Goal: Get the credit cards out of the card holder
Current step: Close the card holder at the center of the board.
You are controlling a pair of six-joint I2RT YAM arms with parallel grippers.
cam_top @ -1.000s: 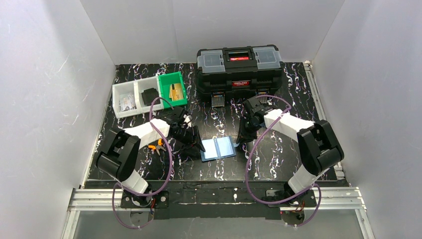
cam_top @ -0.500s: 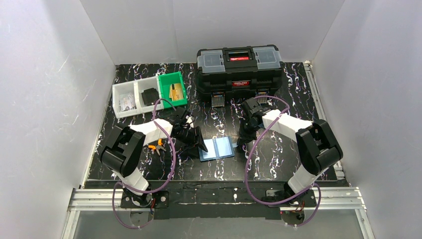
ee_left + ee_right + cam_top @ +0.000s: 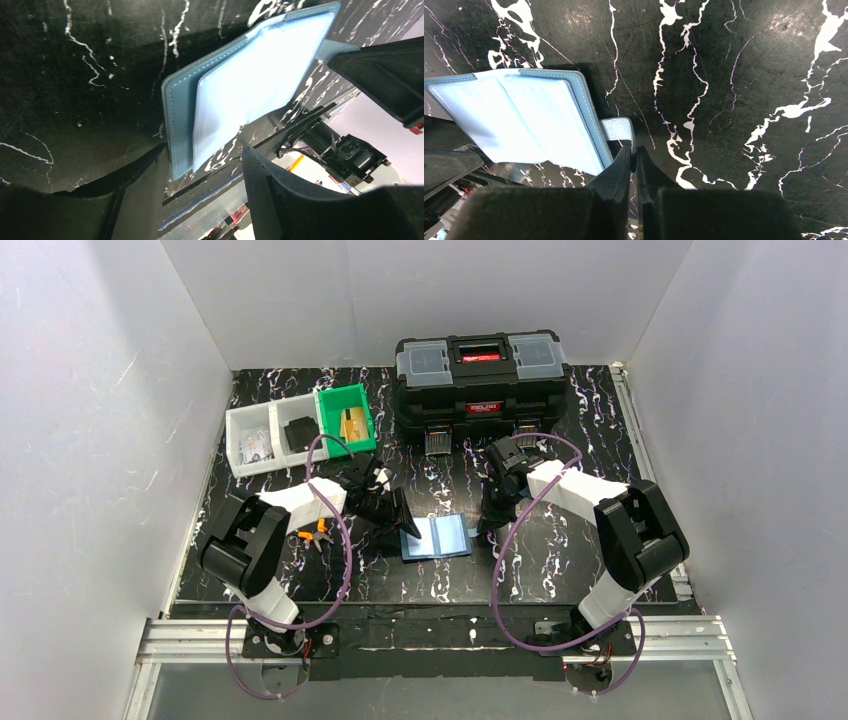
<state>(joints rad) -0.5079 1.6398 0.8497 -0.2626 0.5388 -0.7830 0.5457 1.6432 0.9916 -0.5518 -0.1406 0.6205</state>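
Black marbled tabletop (image 3: 450,585) carries everything here, and nearest the arm bases the dark teal-blue folding card holder with lighter blue inner panels (image 3: 437,537) lies spread open and flat at the centre, between the two arms. The left gripper (image 3: 200,165) has its fingers apart, straddling the card holder's left edge without closing on it. The right gripper (image 3: 634,160) has its fingers together, pinched on the small pale tab at the card holder's right edge, so that side looks pinned down.

No credit cards show in either wrist view. The inner panels read as plain pale blue, and I cannot tell whether anything sits inside the pockets.

Just left of the left gripper lie small orange-handled pliers (image 3: 314,531). Further back, a green plastic bin (image 3: 322,425) holds a flat tan piece (image 3: 352,424) that may be a card, and the white divided tray (image 3: 272,430) beside it holds a dark item (image 3: 298,432). A large black toolbox (image 3: 482,375) stands at the far edge.

My judgement: the holder is opened and braced, and whether cards remain to be pulled is unclear.
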